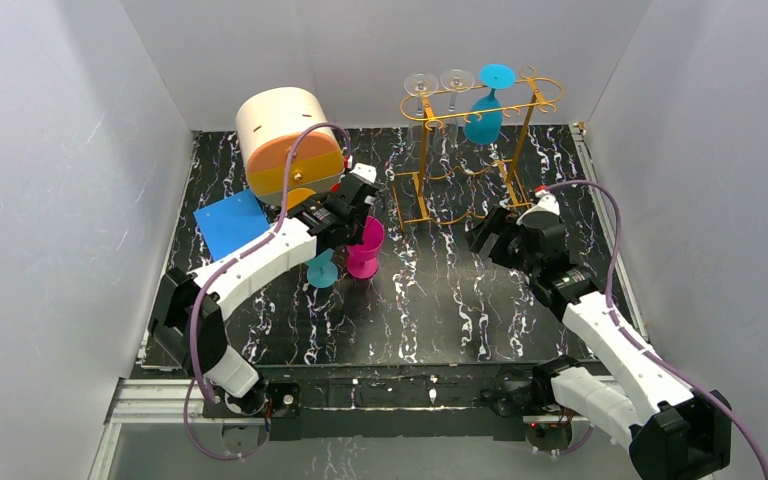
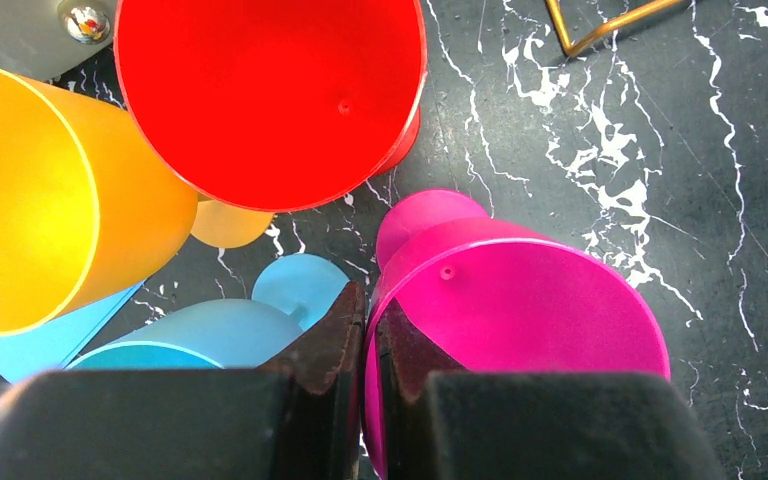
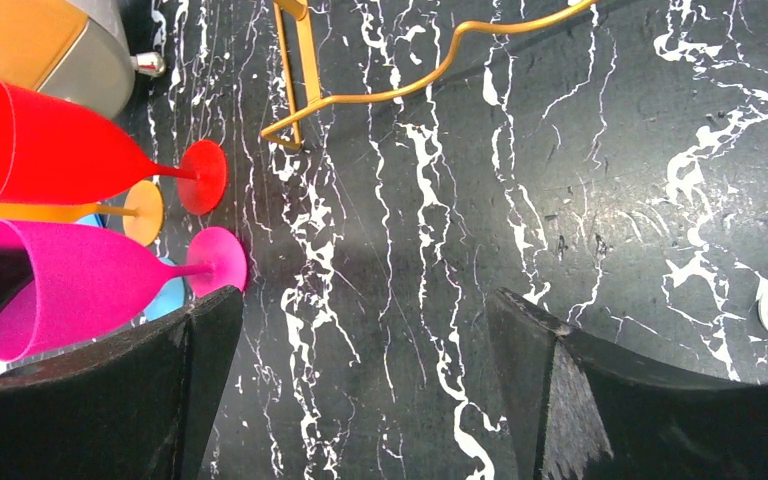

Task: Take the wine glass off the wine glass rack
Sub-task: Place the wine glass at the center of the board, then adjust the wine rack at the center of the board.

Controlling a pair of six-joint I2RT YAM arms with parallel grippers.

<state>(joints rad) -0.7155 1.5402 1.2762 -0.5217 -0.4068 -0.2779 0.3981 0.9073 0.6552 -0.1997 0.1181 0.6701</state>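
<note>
The golden wire wine glass rack [image 1: 520,100] stands at the back right; a blue wine glass [image 1: 484,118] and two clear glasses [image 1: 421,84] hang upside down from its rails. My left gripper [image 1: 358,226] is shut on the rim of a magenta wine glass [image 1: 365,248], upright, left of the rack. In the left wrist view my fingers [image 2: 335,335] pinch the magenta glass's [image 2: 530,310] wall. My right gripper [image 1: 490,236] is open and empty, well above the table in front of the rack's right leg; its jaws [image 3: 360,310] frame bare tabletop.
A red glass [image 2: 270,90], an orange glass [image 2: 50,190] and a light blue glass [image 2: 210,335] crowd round the magenta one. A cream and orange cylinder [image 1: 282,140] and a blue square [image 1: 232,222] lie at the back left. The rack's base wire [image 3: 380,95] is ahead of my right gripper.
</note>
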